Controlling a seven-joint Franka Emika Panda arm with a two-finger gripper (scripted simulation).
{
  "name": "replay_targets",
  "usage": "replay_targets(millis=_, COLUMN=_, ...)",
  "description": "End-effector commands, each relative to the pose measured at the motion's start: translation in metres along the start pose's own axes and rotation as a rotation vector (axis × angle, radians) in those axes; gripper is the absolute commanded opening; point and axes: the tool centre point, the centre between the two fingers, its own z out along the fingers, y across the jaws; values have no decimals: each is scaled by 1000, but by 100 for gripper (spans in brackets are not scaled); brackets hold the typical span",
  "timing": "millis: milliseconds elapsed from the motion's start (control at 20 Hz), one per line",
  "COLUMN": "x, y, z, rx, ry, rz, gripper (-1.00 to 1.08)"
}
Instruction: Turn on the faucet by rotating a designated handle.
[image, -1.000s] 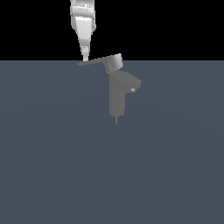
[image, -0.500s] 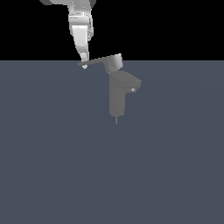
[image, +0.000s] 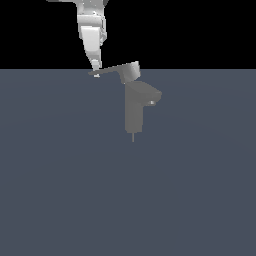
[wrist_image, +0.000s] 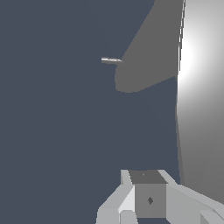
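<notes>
The grey faucet (image: 134, 112) stands upright in the middle of the exterior view, its blocky spout (image: 151, 96) pointing to the exterior view's right. The flat handle (image: 111, 71) runs from the cap on top toward the exterior view's left. My gripper (image: 95, 68) comes down from above with its fingers together, and its tip is at the handle's pointed end, holding nothing. In the wrist view the handle (wrist_image: 201, 109) is a bright grey slab beside my fingertips (wrist_image: 149, 197), with the dark faucet body (wrist_image: 146, 57) beyond.
A flat dark blue-grey floor (image: 60, 190) fills the lower part of the exterior view under a black background. A thin pin (image: 132, 137) sticks out below the faucet body and also shows in the wrist view (wrist_image: 111, 60).
The gripper has shifted slightly toward the exterior view's left, but the handle's tip has stayed where it was. The faucet body has not moved.
</notes>
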Motion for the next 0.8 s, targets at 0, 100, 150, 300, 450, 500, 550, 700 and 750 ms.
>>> replay_targets(millis=0, x=0, y=6, z=0, rx=0, ry=0, rz=0, gripper=-100)
replay_targets(millis=100, x=0, y=10, z=0, rx=0, ry=0, rz=0, gripper=-100)
replay_targets(millis=150, x=0, y=12, z=0, rx=0, ry=0, rz=0, gripper=-100)
replay_targets(millis=300, x=-1, y=19, z=0, rx=0, ry=0, rz=0, gripper=-100)
replay_targets(millis=450, x=-1, y=26, z=0, rx=0, ry=0, rz=0, gripper=-100)
replay_targets(millis=500, x=-1, y=29, z=0, rx=0, ry=0, rz=0, gripper=-100)
replay_targets(millis=550, x=-1, y=31, z=0, rx=0, ry=0, rz=0, gripper=-100)
replay_targets(millis=700, x=-1, y=38, z=0, rx=0, ry=0, rz=0, gripper=-100)
replay_targets(millis=750, x=-2, y=41, z=0, rx=0, ry=0, rz=0, gripper=-100)
